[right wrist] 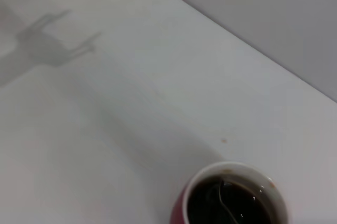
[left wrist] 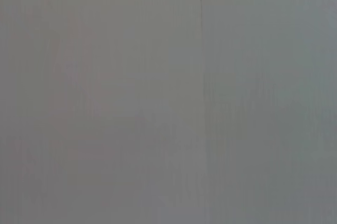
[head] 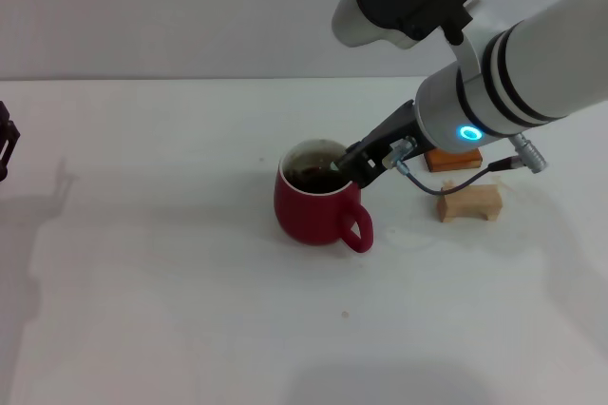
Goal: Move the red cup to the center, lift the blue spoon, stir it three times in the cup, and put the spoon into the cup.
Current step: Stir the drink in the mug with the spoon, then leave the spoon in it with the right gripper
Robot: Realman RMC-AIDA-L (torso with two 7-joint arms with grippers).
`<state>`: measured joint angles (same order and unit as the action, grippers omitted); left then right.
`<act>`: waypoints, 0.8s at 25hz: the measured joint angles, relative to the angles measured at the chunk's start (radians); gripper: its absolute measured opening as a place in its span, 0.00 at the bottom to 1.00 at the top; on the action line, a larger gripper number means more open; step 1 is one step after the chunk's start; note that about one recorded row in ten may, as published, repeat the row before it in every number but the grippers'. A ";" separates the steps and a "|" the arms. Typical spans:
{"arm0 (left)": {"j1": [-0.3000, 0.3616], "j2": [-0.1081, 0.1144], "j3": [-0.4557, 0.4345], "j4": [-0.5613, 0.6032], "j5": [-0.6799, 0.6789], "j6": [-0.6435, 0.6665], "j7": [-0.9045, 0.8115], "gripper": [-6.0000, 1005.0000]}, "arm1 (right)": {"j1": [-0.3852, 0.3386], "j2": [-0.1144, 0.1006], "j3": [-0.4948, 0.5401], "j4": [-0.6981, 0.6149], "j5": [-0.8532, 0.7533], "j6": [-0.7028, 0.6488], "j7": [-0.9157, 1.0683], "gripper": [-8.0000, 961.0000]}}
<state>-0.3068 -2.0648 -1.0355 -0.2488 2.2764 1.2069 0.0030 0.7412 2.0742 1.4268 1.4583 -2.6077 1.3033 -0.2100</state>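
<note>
Your right hand [head: 353,160]: poised at the cup's [head: 313,207] rim, fingers closed on the spoon [head: 336,165], whose bowl sits in the dark liquid. Cup: mid-desk [head: 142,281], handle toward you. Orange block [head: 454,159], wooden block [head: 469,202]: beside it, to the right. Left hand [head: 6,144]: parked at the far left; fingers open.

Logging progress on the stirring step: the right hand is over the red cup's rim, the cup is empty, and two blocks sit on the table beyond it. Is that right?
Not quite. The red cup holds dark liquid, as the right wrist view shows, with the blue spoon dipped in it. The rest holds: the right hand is at the rim, with the orange block and wooden block beyond.
</note>
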 joint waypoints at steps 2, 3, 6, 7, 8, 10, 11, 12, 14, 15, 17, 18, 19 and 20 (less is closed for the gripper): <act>-0.001 0.000 0.000 0.002 0.000 0.000 0.000 0.84 | 0.000 -0.001 0.007 -0.005 -0.003 -0.001 -0.001 0.14; -0.002 0.000 0.000 0.003 0.000 0.000 0.000 0.84 | -0.001 -0.002 0.014 -0.008 -0.003 -0.001 -0.005 0.14; -0.004 0.000 0.000 0.003 0.001 -0.001 0.000 0.84 | -0.008 -0.002 0.032 -0.011 -0.004 0.002 -0.019 0.14; -0.004 0.000 0.000 0.003 0.001 -0.001 0.000 0.84 | -0.011 -0.002 0.037 -0.011 -0.005 0.004 -0.022 0.14; -0.004 0.000 0.000 0.003 0.001 -0.002 0.000 0.84 | -0.012 -0.002 0.039 -0.011 -0.007 0.005 -0.023 0.14; -0.004 0.000 0.001 0.003 0.001 -0.003 0.000 0.84 | -0.015 -0.002 0.041 -0.010 -0.012 0.010 -0.023 0.14; -0.004 -0.001 0.002 0.003 0.000 -0.003 0.000 0.84 | -0.016 -0.002 0.042 -0.006 -0.016 0.018 -0.023 0.14; -0.004 -0.001 0.002 0.003 0.000 -0.004 0.000 0.84 | -0.017 -0.002 0.042 -0.003 -0.017 0.025 -0.023 0.14; -0.005 -0.001 0.004 0.003 0.000 -0.005 0.000 0.84 | -0.018 -0.002 0.042 0.002 -0.018 0.036 -0.023 0.14; -0.005 -0.001 0.004 0.003 0.000 -0.005 0.000 0.84 | -0.018 -0.002 0.039 0.005 -0.017 0.043 -0.023 0.14; -0.005 -0.002 0.005 0.003 0.000 -0.005 0.000 0.84 | -0.019 -0.001 0.034 0.010 -0.014 0.047 -0.023 0.14; -0.005 -0.002 0.005 0.003 0.000 -0.005 0.000 0.84 | -0.020 0.000 0.030 0.014 -0.012 0.048 -0.023 0.14; -0.005 -0.003 0.005 0.002 0.000 -0.006 0.000 0.84 | -0.020 0.000 0.026 0.017 -0.011 0.048 -0.023 0.14; -0.004 -0.003 0.006 0.001 0.000 -0.006 0.000 0.84 | -0.020 0.001 0.022 0.020 -0.010 0.049 -0.023 0.14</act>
<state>-0.3112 -2.0676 -1.0296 -0.2481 2.2764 1.2012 0.0030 0.7209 2.0750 1.4484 1.4779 -2.6180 1.3520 -0.2332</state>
